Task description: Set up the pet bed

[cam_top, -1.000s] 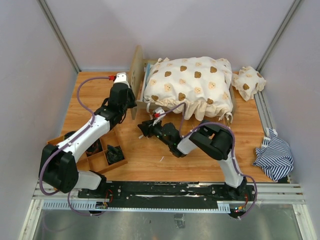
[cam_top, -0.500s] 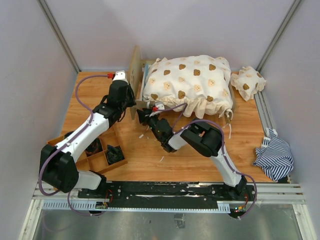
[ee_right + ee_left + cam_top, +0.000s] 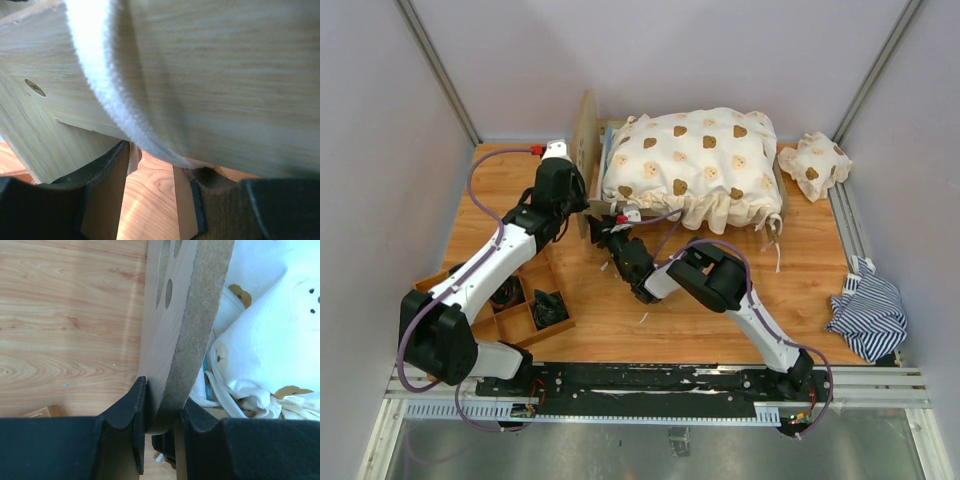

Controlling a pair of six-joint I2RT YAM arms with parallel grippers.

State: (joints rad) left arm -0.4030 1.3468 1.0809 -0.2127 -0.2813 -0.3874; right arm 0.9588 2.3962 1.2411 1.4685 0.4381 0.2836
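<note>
Since the prior frame the right gripper (image 3: 601,229) has advanced against the pet bed (image 3: 587,135) at the rear of the bench (image 3: 620,330), jaws spread at its side rail. The left gripper (image 3: 161,402) pinches the headboard (image 3: 170,315). Risk: uneven pushing tips the frame or sheds the cover (image 3: 690,165).

pet bed (image 3: 588,140): pale plywood | cover (image 3: 690,165) beside left hand (image 3: 582,205): cream, brown bear print | pillow (image 3: 815,165): same print | table (image 3: 610,310): honey woodgrain | cloth (image 3: 870,310): navy-white stripes
</note>
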